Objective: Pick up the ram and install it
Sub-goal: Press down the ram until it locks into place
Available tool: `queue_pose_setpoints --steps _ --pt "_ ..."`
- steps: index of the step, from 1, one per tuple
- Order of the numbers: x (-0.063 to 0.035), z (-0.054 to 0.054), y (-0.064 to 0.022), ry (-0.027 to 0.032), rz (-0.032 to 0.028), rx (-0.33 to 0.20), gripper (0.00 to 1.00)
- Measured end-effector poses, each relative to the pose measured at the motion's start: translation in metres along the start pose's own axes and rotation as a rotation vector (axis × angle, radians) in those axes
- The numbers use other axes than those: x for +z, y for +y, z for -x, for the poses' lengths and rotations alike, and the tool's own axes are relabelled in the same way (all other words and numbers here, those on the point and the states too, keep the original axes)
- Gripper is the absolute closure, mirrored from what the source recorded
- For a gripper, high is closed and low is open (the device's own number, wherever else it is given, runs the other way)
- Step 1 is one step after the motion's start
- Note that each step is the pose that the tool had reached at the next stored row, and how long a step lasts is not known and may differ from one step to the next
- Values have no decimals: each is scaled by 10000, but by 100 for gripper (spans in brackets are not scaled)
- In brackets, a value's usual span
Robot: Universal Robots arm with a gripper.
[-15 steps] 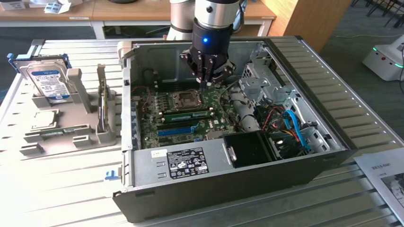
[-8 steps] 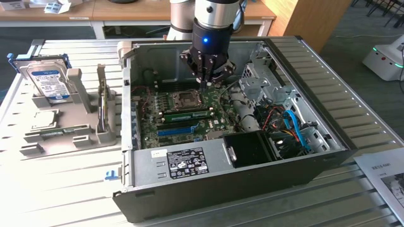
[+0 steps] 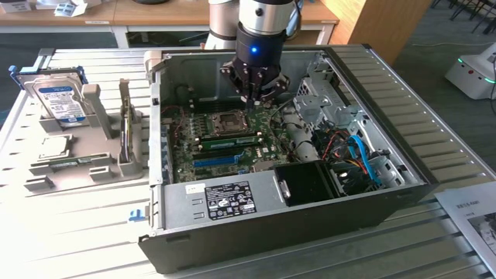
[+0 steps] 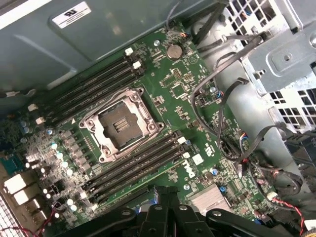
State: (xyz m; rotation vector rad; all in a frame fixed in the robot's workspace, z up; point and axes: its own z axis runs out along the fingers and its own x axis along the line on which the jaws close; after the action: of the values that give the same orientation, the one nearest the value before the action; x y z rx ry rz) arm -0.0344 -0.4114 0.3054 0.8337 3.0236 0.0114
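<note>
My gripper (image 3: 254, 101) hangs inside the open computer case (image 3: 403, 151), above the motherboard (image 3: 268, 125) and just beyond the CPU socket (image 3: 230, 120). Its fingers are shut with nothing between them. In the wrist view the gripper (image 4: 167, 196) points down at the dark memory slots (image 4: 136, 163) beside the CPU socket (image 4: 118, 126). A green ram stick (image 3: 229, 139) stands on edge in a slot on the near side of the socket. Another thin green board (image 3: 74, 161) lies in the grey holder outside the case.
The grey holder (image 3: 108, 168) at the exterior view's left also carries a silver hard drive (image 3: 60, 102) with a blue-white label. Cables (image 4: 232, 123) and a metal drive cage (image 3: 322, 96) crowd the case beside the board. A paper sheet (image 3: 474, 215) lies at the table's corner.
</note>
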Motion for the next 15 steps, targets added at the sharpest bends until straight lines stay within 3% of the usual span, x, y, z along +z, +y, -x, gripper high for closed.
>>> queue_pose_setpoints --steps 15 --pt "0 0 0 16 6 -1895 90"
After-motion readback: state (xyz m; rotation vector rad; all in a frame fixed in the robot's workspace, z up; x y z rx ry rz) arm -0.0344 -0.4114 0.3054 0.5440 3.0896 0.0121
